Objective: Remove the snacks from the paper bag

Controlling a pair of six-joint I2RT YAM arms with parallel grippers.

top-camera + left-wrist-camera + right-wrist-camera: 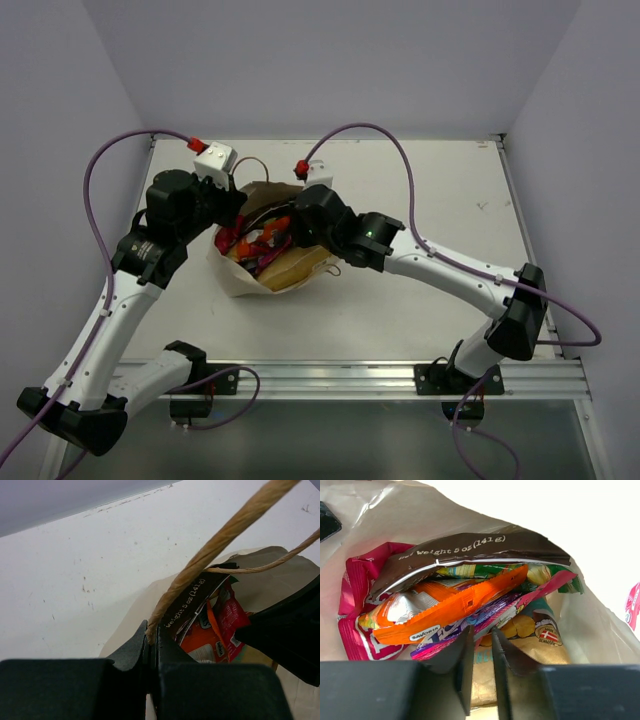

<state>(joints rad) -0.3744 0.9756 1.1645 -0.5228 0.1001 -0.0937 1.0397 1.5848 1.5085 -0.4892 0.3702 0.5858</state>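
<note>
Right wrist view: purple foil snack packet [455, 627] lies at twelve o'clock of the narrow-set right hand [482, 632], grip unclear; left hand [152, 630] clamps the twisted cord handle [220, 535] of the beige kraft paper bag [285, 577].

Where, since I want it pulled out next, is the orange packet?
Right wrist view: the orange packet lies inside the paper bag, centre-left, under the dark brown packet and on top of the purple packet.

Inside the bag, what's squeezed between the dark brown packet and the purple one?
An orange packet, with a sliver of green packet just under the dark brown packet; the purple packet lies below both. The right wrist view shows it.
</note>
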